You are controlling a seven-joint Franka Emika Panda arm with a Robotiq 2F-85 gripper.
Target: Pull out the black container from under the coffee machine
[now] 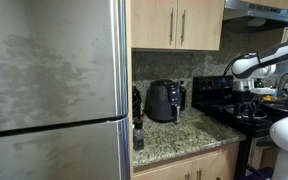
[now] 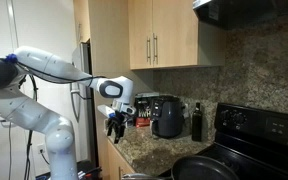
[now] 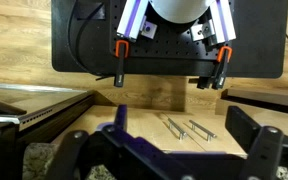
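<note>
You're holding the gripper [image 2: 116, 127] out in front of the granite counter [image 2: 144, 148] edge, fingers pointing down. In the wrist view it [image 3: 170, 82] is showing jaws spread wide and gripping nothing, with wooden cabinet doors [image 3: 164, 102] lying behind them. The coffee machine [image 2: 167, 115] is sitting on the counter beyond the gripper, near but clearly not touching. You're not getting a clean read on the black container at its base, too dark to separate from the body. A black bottle [image 2: 196, 122] and then the stove [image 2: 254, 125] are standing further out past the machine.
</note>
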